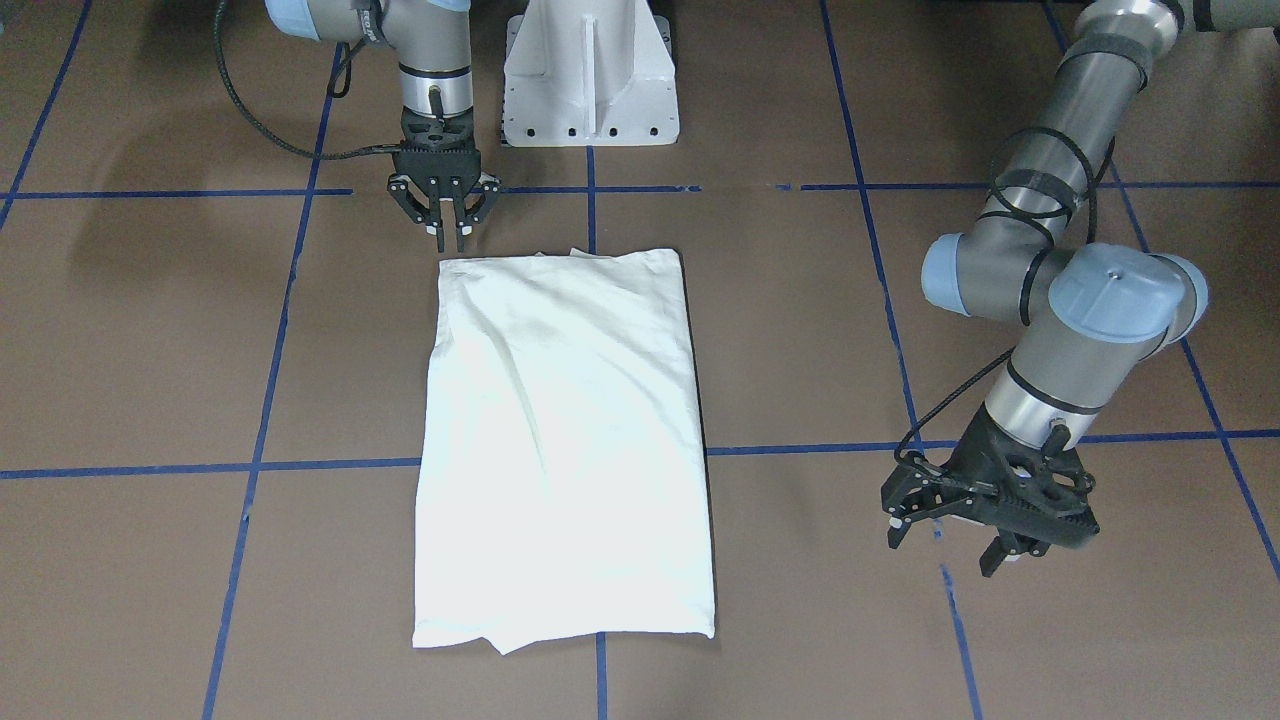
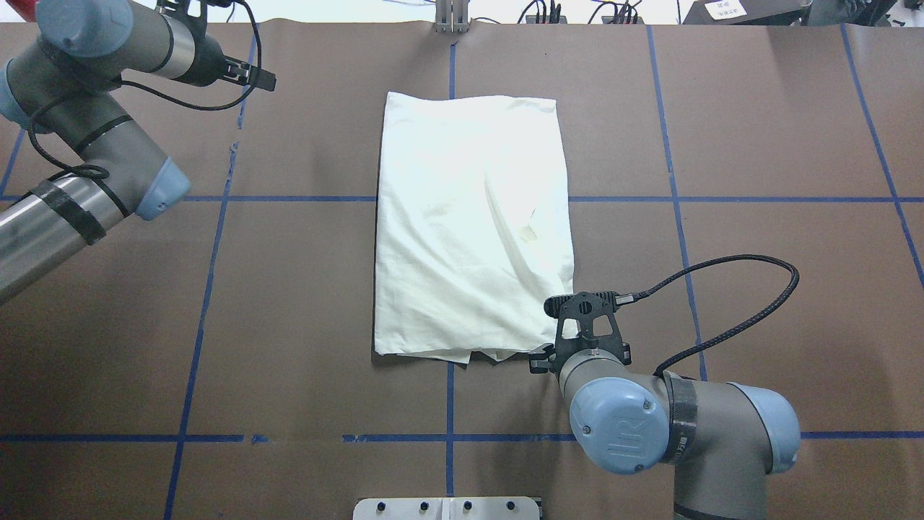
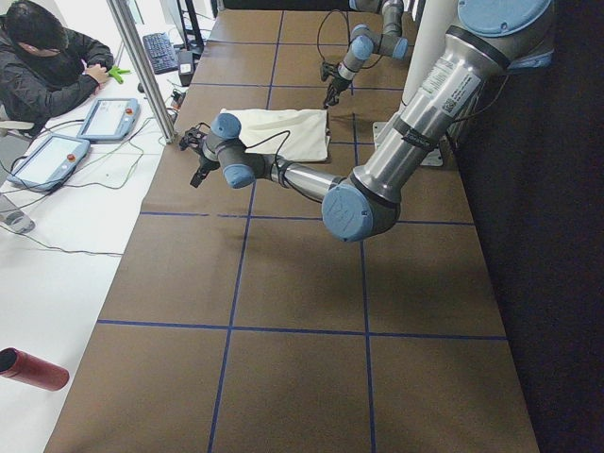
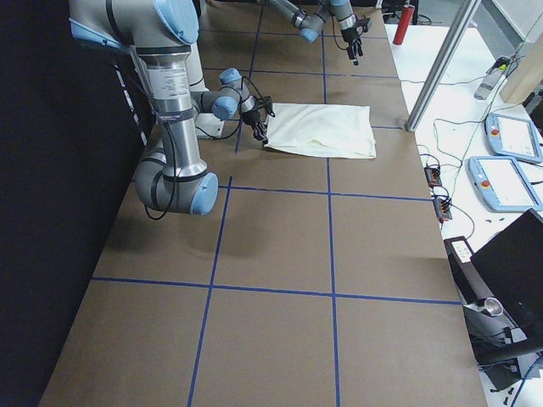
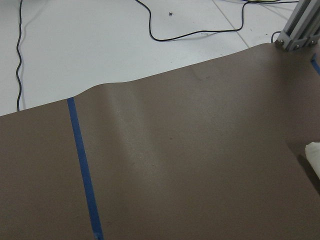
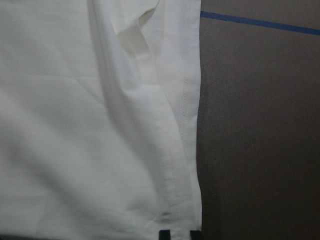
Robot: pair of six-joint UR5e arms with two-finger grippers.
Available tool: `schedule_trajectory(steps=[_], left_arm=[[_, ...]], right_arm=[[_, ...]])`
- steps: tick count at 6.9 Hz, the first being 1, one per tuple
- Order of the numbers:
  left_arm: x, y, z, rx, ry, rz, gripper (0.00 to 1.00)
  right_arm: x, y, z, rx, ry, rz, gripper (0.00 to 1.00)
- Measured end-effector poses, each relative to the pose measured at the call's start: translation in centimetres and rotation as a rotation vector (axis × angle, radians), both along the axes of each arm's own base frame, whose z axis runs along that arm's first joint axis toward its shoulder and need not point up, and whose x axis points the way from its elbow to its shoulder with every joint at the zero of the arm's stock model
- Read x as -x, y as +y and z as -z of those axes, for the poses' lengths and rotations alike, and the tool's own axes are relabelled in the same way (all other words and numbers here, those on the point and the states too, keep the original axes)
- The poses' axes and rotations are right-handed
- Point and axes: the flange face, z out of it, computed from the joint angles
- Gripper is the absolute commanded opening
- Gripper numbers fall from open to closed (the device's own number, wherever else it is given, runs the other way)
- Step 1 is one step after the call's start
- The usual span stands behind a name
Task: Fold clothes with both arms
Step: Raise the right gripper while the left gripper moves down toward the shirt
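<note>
Centrally on the tabletop (image 1: 800, 330): shirt (image 1: 565, 440), folded into a long rectangle, plain side up, flat across a blue tape line (image 1: 330, 464). Soft creases running lengthwise. Sleeves not to be made out. At the end nearest the robot, a scrap of lower layer (image 2: 491, 355) poking out past the fold. In the left wrist view, only a sliver of one corner, cut by the frame edge. In the right wrist view, hem and seam at close range, the rest out of frame.

Right gripper (image 1: 449, 240) angled down at the shirt's corner on the robot's side, fingers nearly together with a thin gap between. Tips right at the hem; hard to tell whether touching or pinching cloth. From overhead, hidden under its own wrist. In its wrist view, just two fingertips (image 6: 164, 234), cropped at the bottom edge, over the hem.

Left gripper (image 1: 942, 553) spread wide, holding nothing, tilted over bare tabletop beside the shirt's far end and well apart from it. Fingers out of frame in its own wrist view.

Further out: white pedestal (image 1: 590, 80) near the shirt's robot-side end. Past the tabletop's far edge, a metal post (image 3: 142, 66), a person (image 3: 42, 57) seated beside two tablets (image 3: 109, 118), and a red bottle (image 3: 33, 368) standing upright.
</note>
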Motion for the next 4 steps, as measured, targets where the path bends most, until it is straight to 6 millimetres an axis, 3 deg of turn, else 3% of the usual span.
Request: schedule_trajectory(steps=[3,4], left_arm=[[-1.0,0.6,0.7,0.021,0.028,0.004,1.0],[-2.5,2.1,1.8,0.06,0.079,0.011,1.0]], right_arm=[[-3.1,-4.7,5.3,0.067,-0.202,-0.001,1.0],[-3.9,-5.2,6.0,0.094,-0.317,-0.027,1.0]])
